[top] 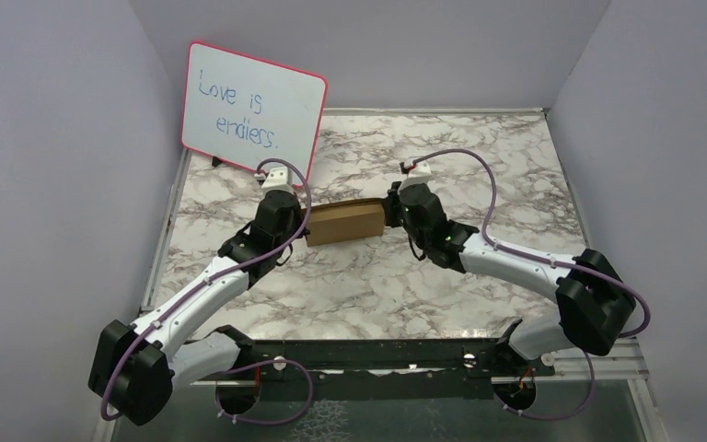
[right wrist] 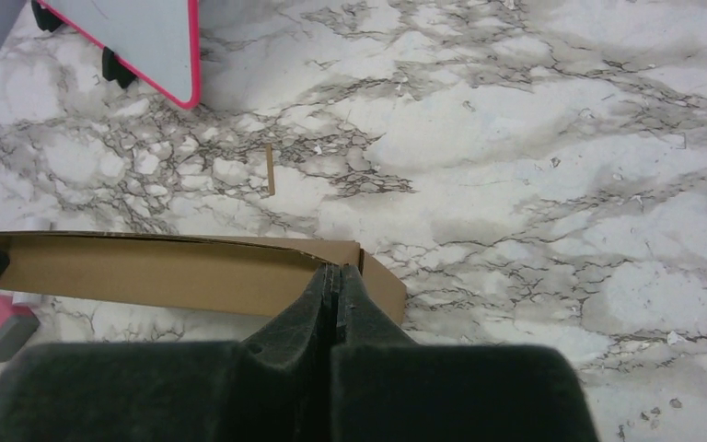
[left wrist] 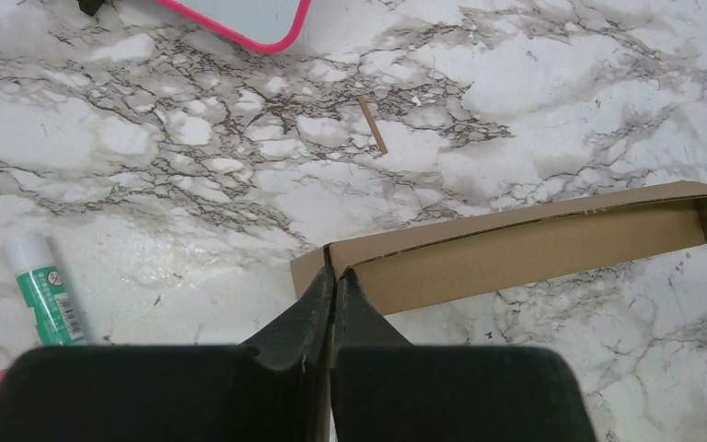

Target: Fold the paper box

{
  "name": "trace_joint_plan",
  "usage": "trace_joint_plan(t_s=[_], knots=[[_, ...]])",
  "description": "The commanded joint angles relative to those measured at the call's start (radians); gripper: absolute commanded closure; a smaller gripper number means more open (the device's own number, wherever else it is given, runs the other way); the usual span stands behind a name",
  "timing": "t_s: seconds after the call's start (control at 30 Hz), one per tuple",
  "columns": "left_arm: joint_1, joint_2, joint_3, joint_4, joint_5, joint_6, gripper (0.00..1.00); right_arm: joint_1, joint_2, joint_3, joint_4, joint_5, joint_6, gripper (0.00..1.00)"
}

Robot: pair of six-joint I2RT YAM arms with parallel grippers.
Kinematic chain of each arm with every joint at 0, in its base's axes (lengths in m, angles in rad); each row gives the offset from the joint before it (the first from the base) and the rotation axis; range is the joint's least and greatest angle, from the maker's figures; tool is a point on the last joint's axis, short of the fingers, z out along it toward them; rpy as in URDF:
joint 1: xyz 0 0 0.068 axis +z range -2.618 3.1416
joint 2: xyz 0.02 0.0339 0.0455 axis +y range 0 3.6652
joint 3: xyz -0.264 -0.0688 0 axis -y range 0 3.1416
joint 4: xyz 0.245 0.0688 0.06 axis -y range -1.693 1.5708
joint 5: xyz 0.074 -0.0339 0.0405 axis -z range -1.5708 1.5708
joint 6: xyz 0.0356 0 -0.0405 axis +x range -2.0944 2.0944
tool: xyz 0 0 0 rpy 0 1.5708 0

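- Pinching is what both arms are doing: the left claw (left wrist: pixel 333 274) has its fingers closed to a slit on the near corner of the left end of the paper box (top: pixel 343 223), and the right claw (right wrist: pixel 339 272) is clamped the same way on the right end
- Held up about mid-worktop (top: pixel 377 295), the box runs crosswise between the two arms, in front of the pink-framed whiteboard (top: pixel 253 106); it reads as a long, shallow, partly flattened brown shape with a flap edge along its far side
- It hangs clear of the marble, held between the two claws
- My reading is that the fold is part done: the ends are held, but nothing looks tucked or closed
- Slipping is the first risk: each claw has only a thin bite near a corner, so pulling the arms apart or twisting them could draw the card out and let the shape spring flat
- Buckling is the second: the right wrist view shows the top edge gently bowed, and uneven pushing inward could crease the long panel mid-span instead of along its score
- Tearing is possible at the small slit just beside the left fingertips if that end is wrenched
- A glue stick (left wrist: pixel 41 295) lies near the left claw and a thin brown sliver (left wrist: pixel 373 124) lies beyond the box; a low sweep could knock the stick, and a raised left wrist could nudge the whiteboard
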State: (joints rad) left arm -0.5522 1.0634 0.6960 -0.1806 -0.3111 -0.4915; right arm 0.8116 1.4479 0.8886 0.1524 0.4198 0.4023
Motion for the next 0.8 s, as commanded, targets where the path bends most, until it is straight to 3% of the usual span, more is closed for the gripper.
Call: trace_joint_plan(t_s=[0.0, 0.23, 0.77], knots=[[-0.012, 0.011, -0.068, -0.098, 0.037, -0.032, 1.00, 0.000, 0.001, -0.117, 0.028, -0.024, -0.018, 0.99], [-0.012, -0.026, -0.094, -0.060, 0.046, -0.061, 0.94, 0.000, 0.014, -0.171, 0.094, -0.015, -0.030, 0.99], [0.020, -0.188, -0.094, -0.048, 0.122, -0.125, 0.59, 0.000, 0.029, -0.164, 0.096, 0.027, -0.027, 0.99]])
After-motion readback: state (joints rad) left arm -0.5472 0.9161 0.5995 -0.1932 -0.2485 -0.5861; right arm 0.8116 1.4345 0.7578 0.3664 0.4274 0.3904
